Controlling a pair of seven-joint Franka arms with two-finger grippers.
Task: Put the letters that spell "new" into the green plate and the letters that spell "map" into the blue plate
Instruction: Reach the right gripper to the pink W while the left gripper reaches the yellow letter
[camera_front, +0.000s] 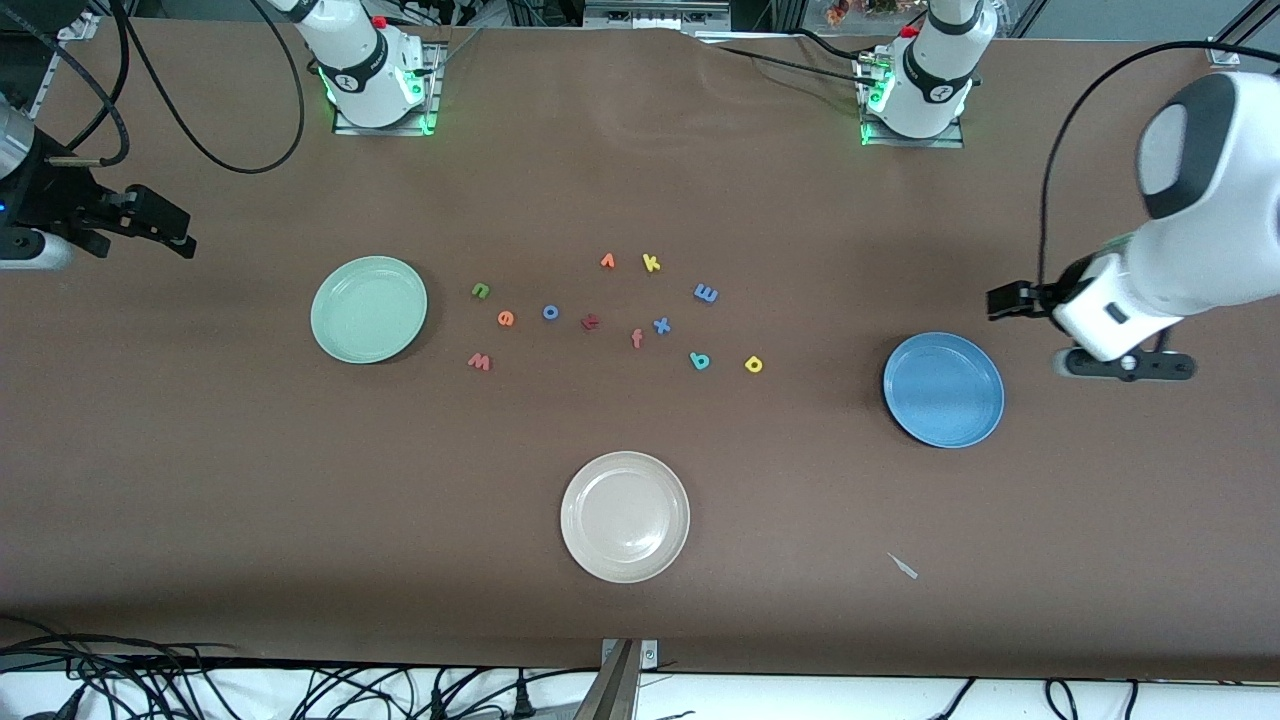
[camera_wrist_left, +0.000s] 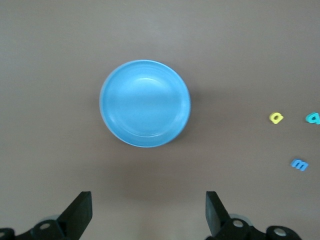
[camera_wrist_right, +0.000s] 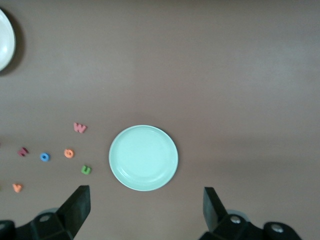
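beige plate (camera_front: 625, 516) | letters v (camera_front: 607, 261), k (camera_front: 651, 263), o (camera_front: 550, 312), x (camera_front: 661, 325), f (camera_front: 637, 339)

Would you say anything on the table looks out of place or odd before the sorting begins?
One thing: a small pale scrap lies alone on the brown table, nearer the front camera than the blue plate and apart from the foam letters. It looks like stray debris, though what it is cannot be told. The plates sit flat.

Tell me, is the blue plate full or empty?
Empty. The blue plate shows only its bare blue inside, and every letter lies on the table.
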